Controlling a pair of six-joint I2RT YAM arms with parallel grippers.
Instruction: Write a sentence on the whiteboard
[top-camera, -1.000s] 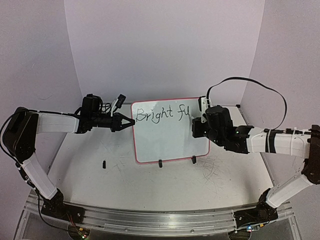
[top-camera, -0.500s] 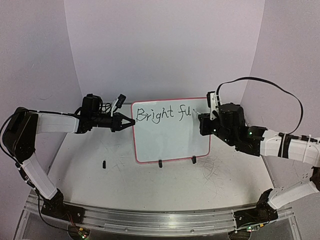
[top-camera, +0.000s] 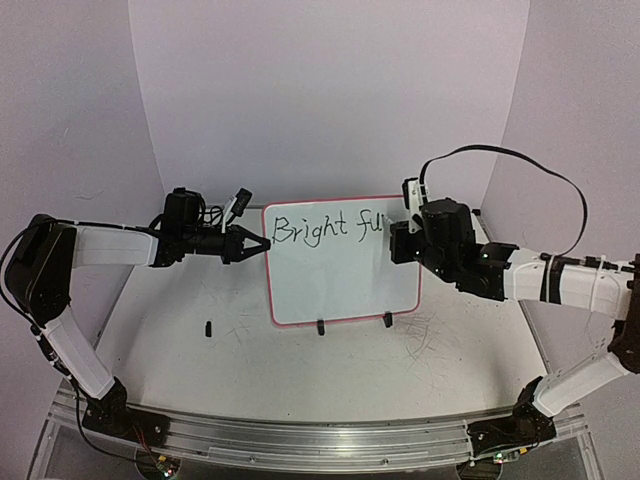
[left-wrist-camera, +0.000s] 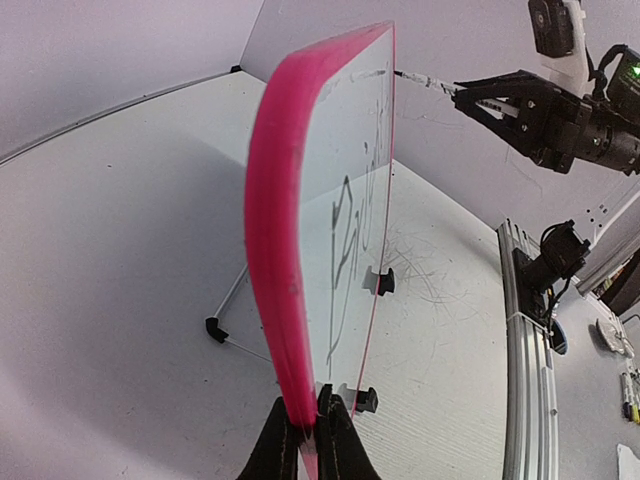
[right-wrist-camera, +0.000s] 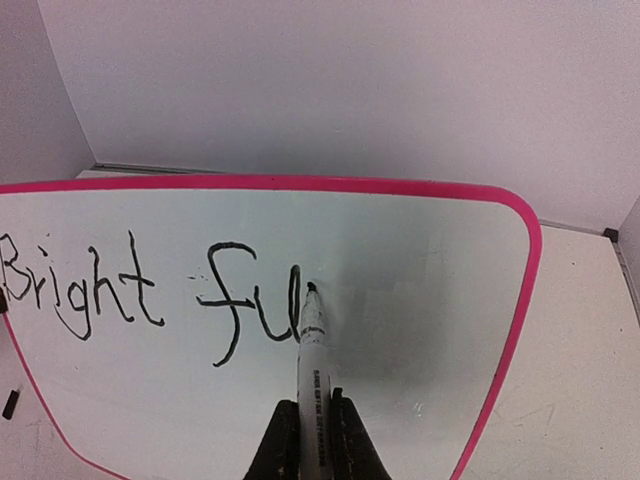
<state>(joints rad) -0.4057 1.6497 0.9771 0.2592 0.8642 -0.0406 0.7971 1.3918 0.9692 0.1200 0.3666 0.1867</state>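
Whiteboard (top-camera: 340, 285): upright on clip feet (top-camera: 321, 327), mid-tabletop (top-camera: 250, 370), nearer the far edge.
Sentence (right-wrist-camera: 150, 290): "Bright fu" along the top.
Left gripper (top-camera: 262, 244): pinching the Whiteboard's left edge.
Right gripper (right-wrist-camera: 312, 425): at the upper right, clamped on marker (right-wrist-camera: 311, 340), whose tip touches the surface just right of the "u".

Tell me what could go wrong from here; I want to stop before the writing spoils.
1. The left gripper pinches the whiteboard only at its left edge; marker pressure near the far side might swing or flex it, bending strokes.
2. Little space is left right of the sentence; the next letters may crowd the frame.
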